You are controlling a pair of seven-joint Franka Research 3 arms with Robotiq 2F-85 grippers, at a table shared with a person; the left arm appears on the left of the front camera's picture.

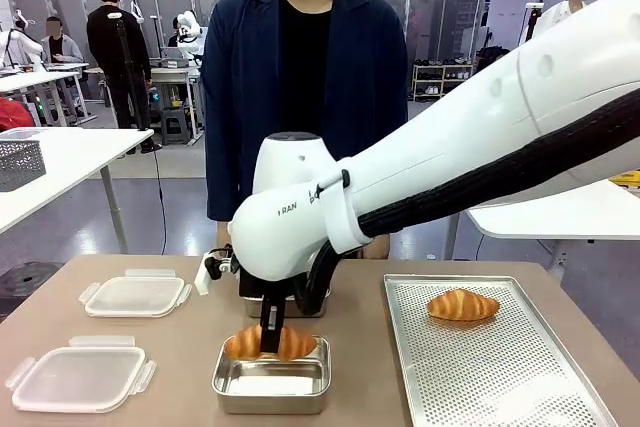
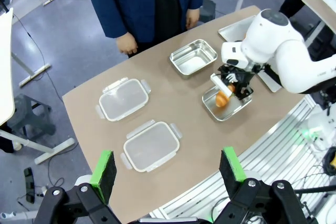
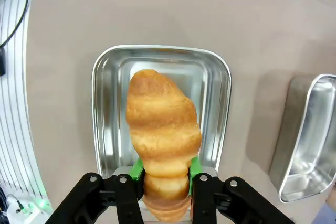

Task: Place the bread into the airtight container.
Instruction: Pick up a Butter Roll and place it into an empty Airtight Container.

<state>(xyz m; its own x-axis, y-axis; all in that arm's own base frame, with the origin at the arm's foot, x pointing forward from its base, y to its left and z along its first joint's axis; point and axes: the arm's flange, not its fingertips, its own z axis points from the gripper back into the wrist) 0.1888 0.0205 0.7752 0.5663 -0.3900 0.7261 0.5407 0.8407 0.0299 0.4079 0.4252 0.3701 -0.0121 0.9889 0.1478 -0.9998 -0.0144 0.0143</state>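
**Right wrist view: bread over the container, not yet let go**

Right claw (image 3: 165,169) is pinching the middle of a croissant-shaped bread (image 3: 163,124), with a green pad on either flank. The bread hangs lengthwise over the near container (image 3: 107,129), a steel one. In the front view it sits about level with the rim; whether it touches the bottom I cannot tell. I judge the carry done and the placing half done: what is left is to lower the bread in and let go. No lid is on either container. A second bread (image 1: 462,305) lies untouched on the perforated tray (image 1: 500,377) at the robot's right.

Left claw (image 2: 167,167) hangs high above the surface (image 1: 185,347), fingers spread wide, holding nothing.

Count:
- Two breads, one pinched and one on the tray.
- Two steel containers: the near one under the bread, and a far container (image 2: 193,57) just behind it, empty.
- Two clear clip lids, the far lid (image 1: 135,296) and the near lid (image 1: 78,378), lying flat to the robot's left, apart from the containers.
- One tray.
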